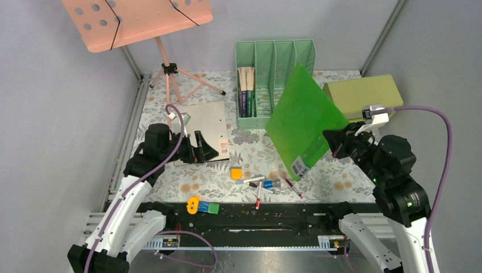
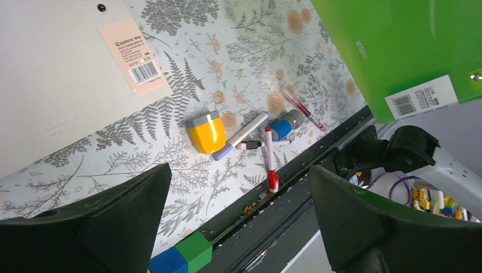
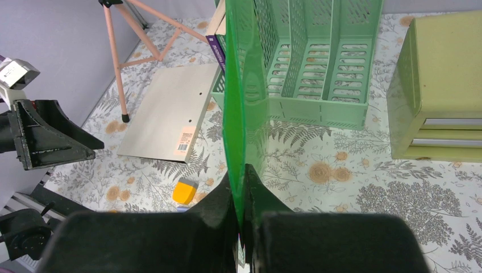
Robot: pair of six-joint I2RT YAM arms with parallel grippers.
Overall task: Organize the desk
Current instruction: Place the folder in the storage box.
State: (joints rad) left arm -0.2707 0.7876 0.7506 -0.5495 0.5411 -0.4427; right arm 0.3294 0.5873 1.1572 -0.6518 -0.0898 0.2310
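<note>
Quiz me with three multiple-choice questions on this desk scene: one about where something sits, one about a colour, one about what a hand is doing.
1. Where do the books stand in the mint file rack?
A) rightmost slot
B) leftmost slot
C) a middle slot

2. What colour is the folder pinched by the right hand?
A) pink
B) grey
C) green

3. The left hand is:
A) open, holding nothing
B) shut on a pen
C) shut on a grey folder

Answers:
1 B: they fill the slot at the rack's left end.
2 C: the tilted sheet in its grip is bright green.
3 A: its fingers stand wide apart above the desk with nothing between them.
</note>
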